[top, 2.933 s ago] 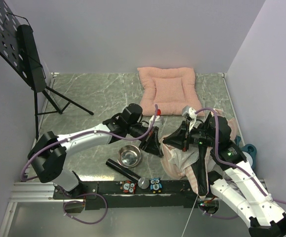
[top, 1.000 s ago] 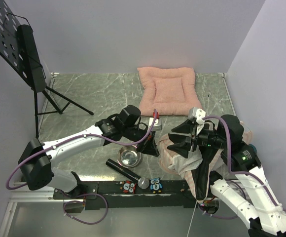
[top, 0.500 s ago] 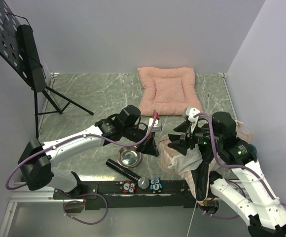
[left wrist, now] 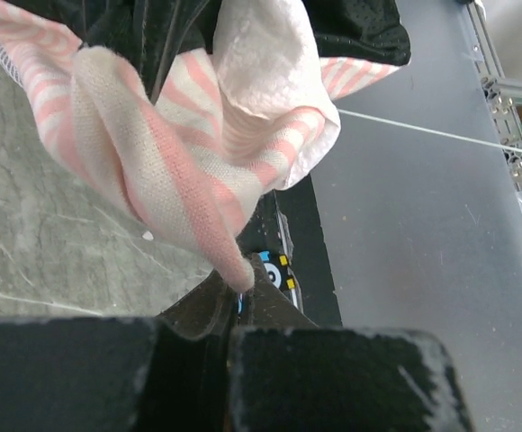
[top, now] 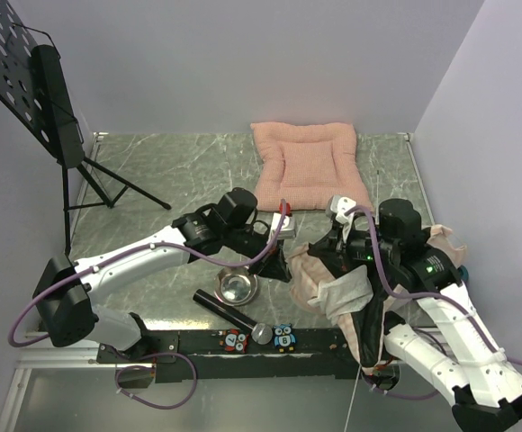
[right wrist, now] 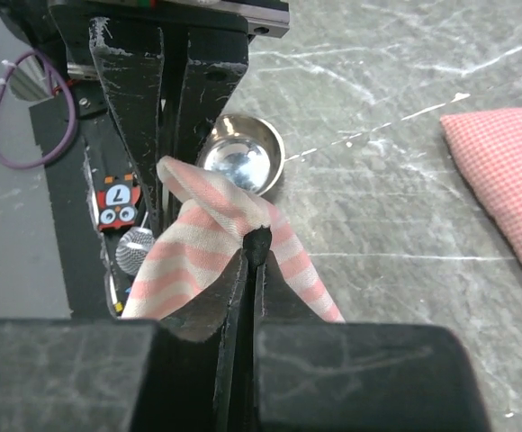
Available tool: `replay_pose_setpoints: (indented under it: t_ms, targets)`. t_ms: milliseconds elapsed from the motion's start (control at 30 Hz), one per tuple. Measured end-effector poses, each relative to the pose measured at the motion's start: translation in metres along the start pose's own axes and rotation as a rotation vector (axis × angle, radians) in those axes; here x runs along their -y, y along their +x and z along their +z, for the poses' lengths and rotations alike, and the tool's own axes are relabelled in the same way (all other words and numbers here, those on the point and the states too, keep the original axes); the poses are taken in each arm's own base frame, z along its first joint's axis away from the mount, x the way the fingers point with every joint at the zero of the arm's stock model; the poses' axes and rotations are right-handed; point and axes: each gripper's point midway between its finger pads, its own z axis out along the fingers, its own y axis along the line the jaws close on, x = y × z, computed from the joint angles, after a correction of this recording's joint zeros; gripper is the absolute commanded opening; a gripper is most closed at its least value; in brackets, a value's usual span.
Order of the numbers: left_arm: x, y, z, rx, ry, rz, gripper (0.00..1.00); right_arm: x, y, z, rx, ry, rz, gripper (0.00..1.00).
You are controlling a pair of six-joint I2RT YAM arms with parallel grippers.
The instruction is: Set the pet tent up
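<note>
Where arms meet, left claw point(left wrist: 243, 286) and right claw point(right wrist: 256, 243) pinch tent point(top: 337, 290).

Marbled table point(top: 180, 171) bears cushion point(top: 308, 166), bowl point(top: 237, 287), pet tent point(top: 337, 290).

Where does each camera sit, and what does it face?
Top external: above and behind, looking down on left arm, right arm and the pet tent.
Left wrist: on the left arm, facing its left gripper shut on the tent.
Right wrist: on the right arm, facing its right gripper, shut likewise.
All three show the tent.
</note>
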Motion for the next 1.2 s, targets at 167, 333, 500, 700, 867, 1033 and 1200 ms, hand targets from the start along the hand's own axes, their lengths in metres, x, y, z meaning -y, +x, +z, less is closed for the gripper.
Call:
replay_pose_setpoints:
  t_ms: [167,333,500,700,867,1033,1200]
  targets:
    - [-0.002,0.003,-0.002,0.037,-0.013,-0.029,0.43,-0.004,-0.008,-0.004,0.043,0.009,-0.019,0.0]
    - [-0.006,0.017,-0.02,0.133,-0.053,-0.141,0.57,-0.007,-0.022,-0.011,0.104,0.025,-0.04,0.0]
    - [0.004,0.003,-0.041,0.298,-0.074,-0.111,0.6,-0.008,-0.029,-0.012,0.128,0.031,-0.037,0.0]
    - [0.012,-0.044,-0.059,0.491,-0.106,-0.01,0.57,-0.009,-0.031,-0.013,0.139,0.03,-0.009,0.0]
    - [0.005,-0.059,-0.058,0.573,-0.102,-0.014,0.53,-0.009,-0.033,-0.013,0.146,0.031,0.0,0.0]
    - [-0.002,-0.053,-0.053,0.591,-0.099,-0.044,0.36,-0.01,-0.034,-0.013,0.149,0.03,0.005,0.0]
    - [0.001,-0.057,-0.049,0.602,-0.075,-0.025,0.3,-0.011,-0.034,-0.013,0.15,0.025,0.008,0.0]
